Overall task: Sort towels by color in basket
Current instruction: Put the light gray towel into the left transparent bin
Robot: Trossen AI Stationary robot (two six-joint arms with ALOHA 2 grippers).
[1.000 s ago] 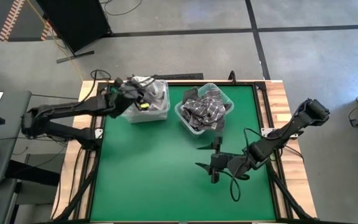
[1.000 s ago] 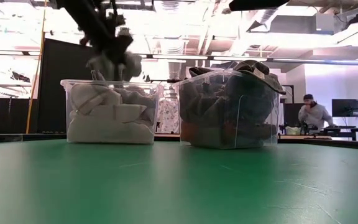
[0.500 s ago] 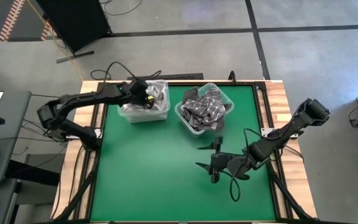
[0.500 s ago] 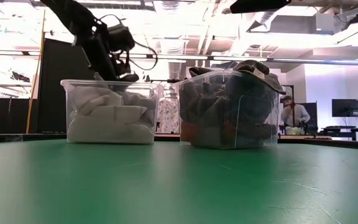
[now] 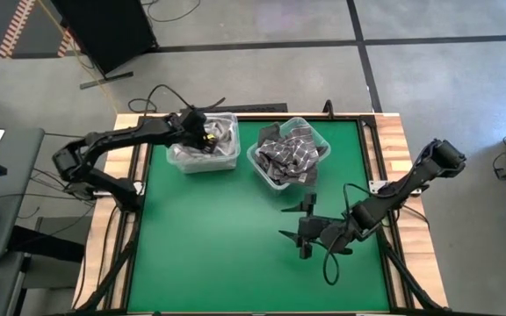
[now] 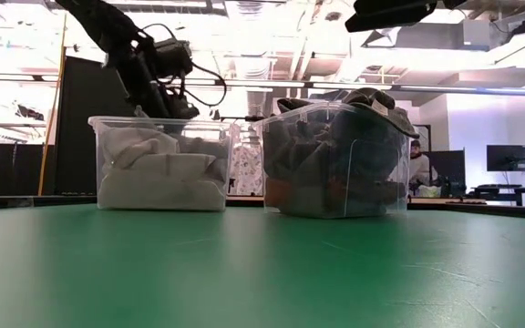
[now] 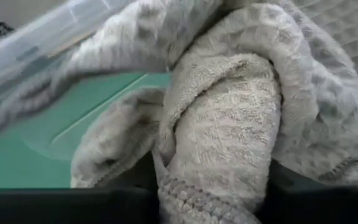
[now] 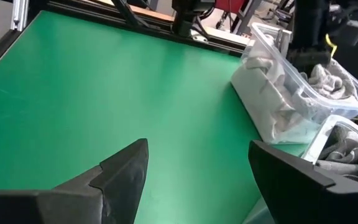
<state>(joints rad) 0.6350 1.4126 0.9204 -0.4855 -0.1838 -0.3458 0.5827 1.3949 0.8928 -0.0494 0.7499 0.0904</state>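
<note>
Two clear plastic baskets stand at the table's far side. The left basket (image 5: 232, 160) (image 6: 162, 178) holds white and light grey towels. The right basket (image 5: 260, 167) (image 6: 335, 155) is heaped with dark grey and checked towels (image 5: 292, 151). My left gripper (image 5: 198, 132) (image 6: 167, 96) reaches down into the far part of the left basket, fingers apart, with a bunched light grey towel (image 7: 229, 112) filling the gap between them. My right gripper (image 5: 291, 221) (image 8: 197, 155) hovers open over bare green table, near the right basket's near side. My left gripper comes from above into the left basket. Its open fingers (image 7: 291, 186) stand on either side of a rolled fold of the light grey towel (image 7: 210, 186), which lies against them. The towel rests on the other cloth in the basket.
The green table top (image 5: 218, 246) lies bare in front of both baskets. A wooden frame (image 5: 398, 140) borders the table. Cables (image 5: 332, 263) trail from the right arm. A person (image 6: 415, 169) stands far back in the room.
My left gripper has gone down from above the left basket's rim into the basket, moving a little toward the far edge. The light grey towel bunch it carried has gone down with it among the other towels. In the last half second it has barely moved.
</note>
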